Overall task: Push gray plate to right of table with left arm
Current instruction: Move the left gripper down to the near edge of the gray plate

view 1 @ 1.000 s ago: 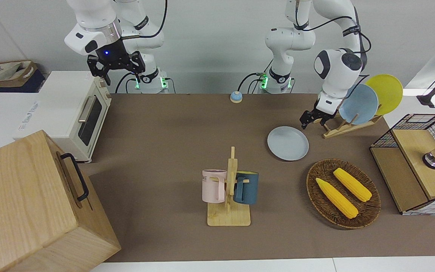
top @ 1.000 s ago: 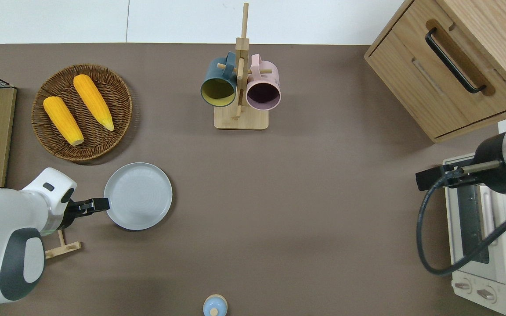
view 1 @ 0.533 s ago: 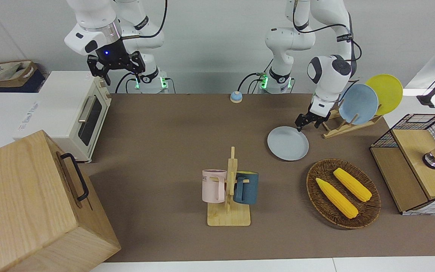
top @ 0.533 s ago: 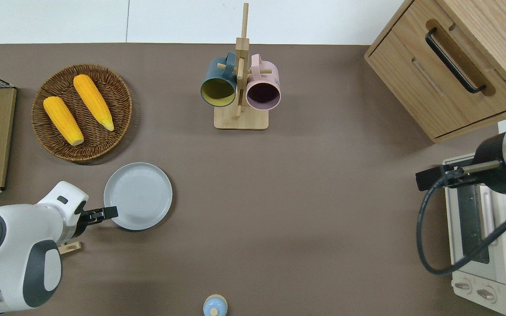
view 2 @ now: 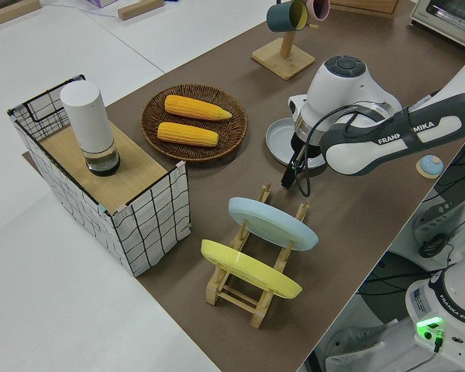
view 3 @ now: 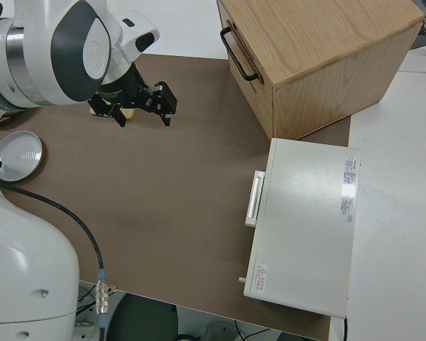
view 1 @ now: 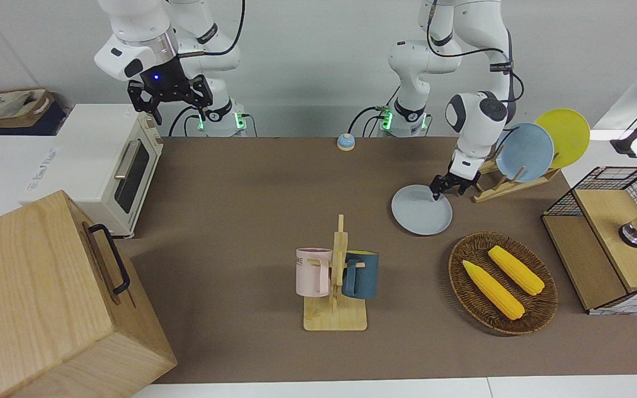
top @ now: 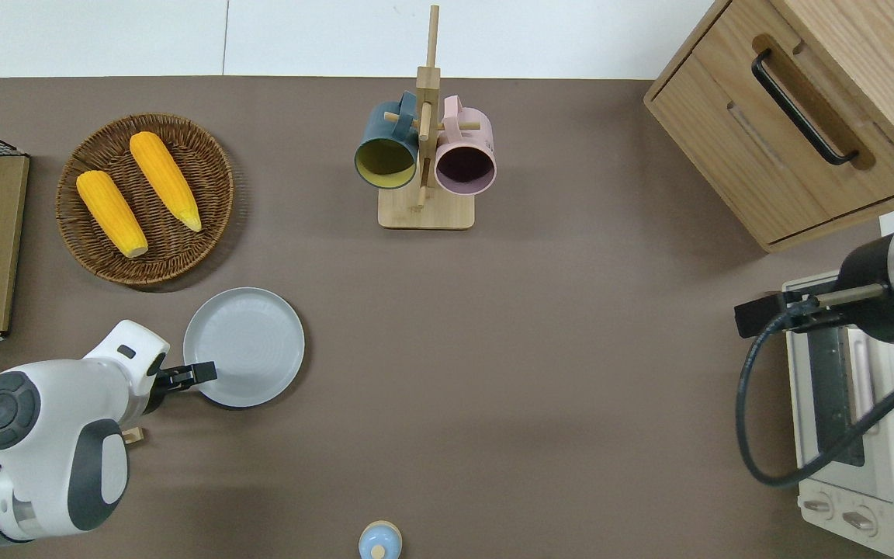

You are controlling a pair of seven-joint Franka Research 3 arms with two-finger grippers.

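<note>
Gray plate [top: 245, 346] lies flat on the surface [top: 532, 373], toward my left arm's end, and my left hand [top: 200, 373] is down at its rim on the side nearer the robots, fingertips reaching just over the edge as I see it from overhead. From the front I read the same thing: the left hand [view 1: 438, 191] sits at the plate's [view 1: 421, 210] upper edge. That hand is released; the fingers are wide apart.

Working outward from there, the wooden rack [view 1: 504, 185] stands just beside the hand, toward the end of the surface, holding a sky-blue plate [view 1: 529, 151] and a yellow plate [view 1: 564, 136] on edge. Farther from the robots than the gray plate is a wicker basket [top: 144, 199] with two corn cobs [top: 164, 178] in it, close to the plate but apart from it. A mug stand [top: 425, 155] with a teal mug [top: 383, 151] and a pink mug [top: 464, 155] sits near the middle, farther from the robots. A small blue bell [top: 379, 540] rests at the robots' edge.

My right arm is parked, its hand [view 1: 169, 97] released with the fingers spread wide. At that end are a white oven [view 1: 111, 166] and a wooden cabinet [view 1: 47, 298]
</note>
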